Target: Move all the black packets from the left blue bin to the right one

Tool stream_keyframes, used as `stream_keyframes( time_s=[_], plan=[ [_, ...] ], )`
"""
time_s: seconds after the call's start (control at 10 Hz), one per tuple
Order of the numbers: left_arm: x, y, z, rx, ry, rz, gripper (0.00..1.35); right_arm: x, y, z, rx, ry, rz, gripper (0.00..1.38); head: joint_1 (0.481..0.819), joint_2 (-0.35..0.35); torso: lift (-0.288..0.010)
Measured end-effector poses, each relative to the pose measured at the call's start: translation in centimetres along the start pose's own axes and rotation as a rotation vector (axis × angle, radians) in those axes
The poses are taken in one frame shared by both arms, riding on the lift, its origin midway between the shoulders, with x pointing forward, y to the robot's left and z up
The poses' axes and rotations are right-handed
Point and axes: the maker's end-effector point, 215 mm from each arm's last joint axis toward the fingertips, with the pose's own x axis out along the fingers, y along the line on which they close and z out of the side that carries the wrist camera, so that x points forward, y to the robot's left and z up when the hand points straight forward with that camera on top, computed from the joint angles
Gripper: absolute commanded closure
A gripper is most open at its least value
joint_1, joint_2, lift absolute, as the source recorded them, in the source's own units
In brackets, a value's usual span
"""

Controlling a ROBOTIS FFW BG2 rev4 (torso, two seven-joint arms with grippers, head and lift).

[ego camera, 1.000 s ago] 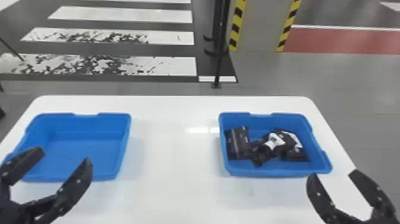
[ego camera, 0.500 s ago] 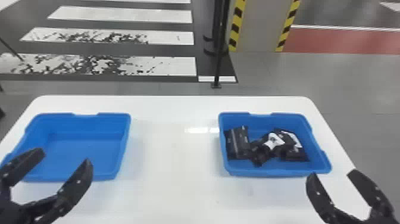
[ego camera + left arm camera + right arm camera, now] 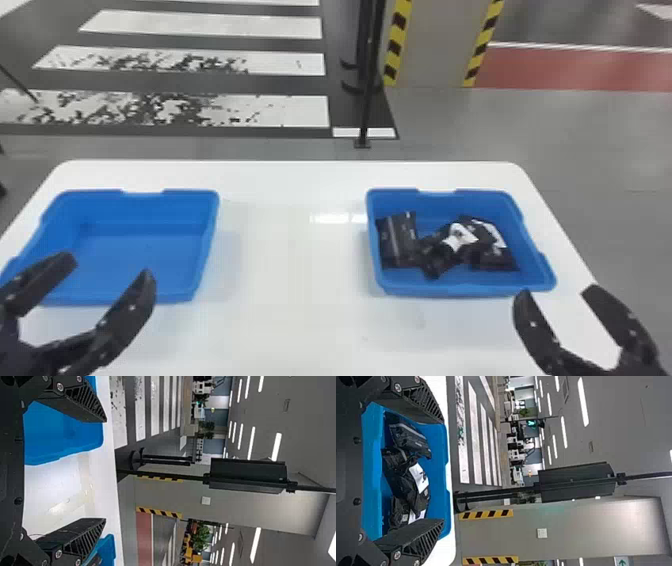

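Left blue bin [image 3: 142, 212]: smooth, shallow tray with sloping walls and notched rim, set on the glossy white table [image 3: 290, 280].

Left gripper [image 3: 107, 265]: flat black fingers spread wide apart, seen in the head view at the bin's near side; ribbed inner structure in the wrist view.

Right blue bin [image 3: 435, 200]: matching tray, holding the black packets, well apart from the left gripper.

Leftmost packet [image 3: 400, 240]: creased, roughly rectangular pouch against the left wall, long axis running away from the robot, far end leaning slightly left.

Remaining black packets [image 3: 492, 260]: crumpled, glossy, overlapping pile bearing white patches; the middle part slants from near left to far right. Exact count cannot be told.

Right gripper [image 3: 557, 292]: fingers parted, near the bin's near right corner; packets lie beyond it and to its left.
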Motion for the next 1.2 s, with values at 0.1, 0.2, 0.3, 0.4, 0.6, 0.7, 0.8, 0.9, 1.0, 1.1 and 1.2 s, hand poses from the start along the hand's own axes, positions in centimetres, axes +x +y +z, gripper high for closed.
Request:
stream_keyframes(
  time_s=[0.1,0.2,0.3,0.4,0.6,0.7,0.8,0.9,1.0,1.1,1.2],
  plan=[
    [-0.01,-0.01,-0.02,-0.001,0.0,0.0,0.15,0.0,-0.01,0.01,0.001,0.0,0.0,0.15,0.695,-0.068,-0.139],
    [-0.02,-0.01,-0.02,-0.002,0.0,0.0,0.15,-0.01,-0.01,0.01,0.002,0.0,0.0,0.15,0.695,-0.068,-0.139],
    [-0.02,-0.01,-0.04,-0.002,0.001,0.0,0.15,-0.01,-0.01,0.01,0.002,0.0,0.0,0.15,0.695,-0.068,-0.139],
    [-0.02,0.01,-0.13,-0.003,0.003,0.0,0.15,-0.01,-0.02,0.02,0.003,-0.001,-0.001,0.15,0.695,-0.068,-0.139],
    [-0.06,0.01,-0.38,-0.011,0.007,0.0,0.15,-0.06,-0.06,-0.08,0.008,0.0,-0.002,0.15,0.695,-0.068,-0.139],
    [-0.07,0.01,-0.47,-0.015,0.008,-0.001,0.15,-0.07,-0.08,-0.08,0.009,0.0,-0.002,0.15,0.695,-0.069,-0.139],
    [-0.08,0.02,-0.58,-0.018,0.009,-0.001,0.15,-0.07,-0.06,-0.09,0.01,0.0,-0.001,0.15,0.695,-0.069,-0.139],
    [-0.08,0.02,-0.63,-0.019,0.01,-0.001,0.15,-0.07,-0.05,-0.09,0.01,0.0,-0.001,0.15,0.695,-0.068,-0.139],
    [-0.08,0.02,-0.65,-0.02,0.01,-0.001,0.15,-0.07,-0.05,-0.08,0.01,0.0,-0.001,0.15,0.695,-0.068,-0.139],
    [-0.09,0.02,-0.72,-0.023,0.012,-0.001,0.15,-0.07,-0.05,-0.08,0.01,-0.001,-0.001,0.15,0.695,-0.068,-0.139],
    [-0.07,-0.02,-0.77,-0.026,0.012,-0.002,0.15,-0.07,-0.05,-0.07,0.011,-0.001,-0.001,0.15,0.695,-0.069,-0.139]
  ],
)
